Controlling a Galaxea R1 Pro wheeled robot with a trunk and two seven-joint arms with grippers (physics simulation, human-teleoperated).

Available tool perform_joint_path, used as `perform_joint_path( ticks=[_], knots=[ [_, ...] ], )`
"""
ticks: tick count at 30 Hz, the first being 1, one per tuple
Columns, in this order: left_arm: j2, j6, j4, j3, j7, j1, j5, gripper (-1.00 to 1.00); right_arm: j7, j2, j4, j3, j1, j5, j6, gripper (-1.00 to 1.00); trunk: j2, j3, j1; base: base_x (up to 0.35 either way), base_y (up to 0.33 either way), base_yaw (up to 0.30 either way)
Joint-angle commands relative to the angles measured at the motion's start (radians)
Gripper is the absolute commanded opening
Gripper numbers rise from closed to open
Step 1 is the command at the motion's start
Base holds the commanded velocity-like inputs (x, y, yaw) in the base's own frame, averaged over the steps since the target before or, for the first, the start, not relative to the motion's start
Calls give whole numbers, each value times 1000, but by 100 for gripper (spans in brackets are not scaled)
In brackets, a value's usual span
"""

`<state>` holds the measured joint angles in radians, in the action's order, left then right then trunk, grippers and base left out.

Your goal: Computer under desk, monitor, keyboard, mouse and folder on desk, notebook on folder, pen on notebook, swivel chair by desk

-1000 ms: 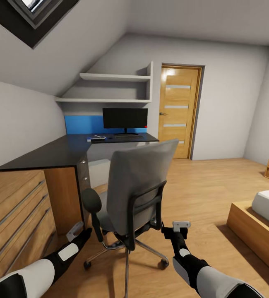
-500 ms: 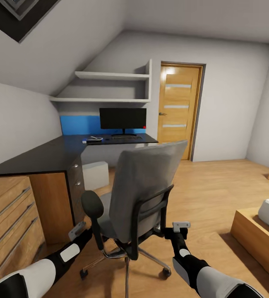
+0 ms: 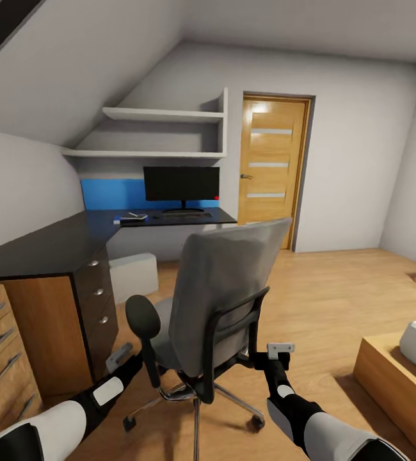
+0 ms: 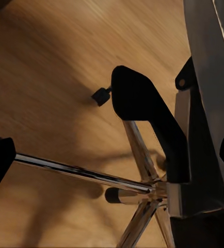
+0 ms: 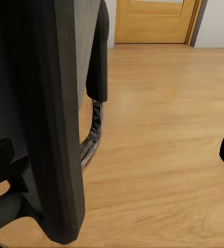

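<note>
Two grippers flanked the swivel chair (image 3: 214,301): left gripper (image 3: 120,356) at 7 o'clock, right gripper (image 3: 280,351) at 5, jaw states unclear | desk (image 3: 48,246) at 10 | monitor (image 3: 181,184), probably keyboard (image 3: 185,214) at 12.

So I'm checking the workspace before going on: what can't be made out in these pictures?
- Swivel chair seat, head view: hidden by its own backrest, so whatever lies on it is unseen.
- Small items on the desk by the monitor, head view: too small to identify.
- Left hand, head view: beside the armrest; open or shut unclear.
- Right hand, head view: beside the chair; grip unclear.
</note>
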<state>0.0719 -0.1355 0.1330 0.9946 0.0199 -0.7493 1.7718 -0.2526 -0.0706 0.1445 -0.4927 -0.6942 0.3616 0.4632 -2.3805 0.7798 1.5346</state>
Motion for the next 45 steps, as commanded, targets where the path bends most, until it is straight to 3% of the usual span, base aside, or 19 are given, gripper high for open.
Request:
perform_joint_path(
  ticks=[1,17,45],
  knots=[
    [0,-4,4,10,-2,-1,5,100,-5,0,0,-6,-1,8,3,100,0,1,0,242,-237,0],
    [0,-4,4,10,-2,-1,6,100,-5,0,0,-6,-1,8,3,100,0,1,0,188,-153,0],
    [1,-4,4,9,-3,-1,6,100,-5,-1,0,-9,-1,8,3,100,0,1,0,-184,-1,1]
  ],
)
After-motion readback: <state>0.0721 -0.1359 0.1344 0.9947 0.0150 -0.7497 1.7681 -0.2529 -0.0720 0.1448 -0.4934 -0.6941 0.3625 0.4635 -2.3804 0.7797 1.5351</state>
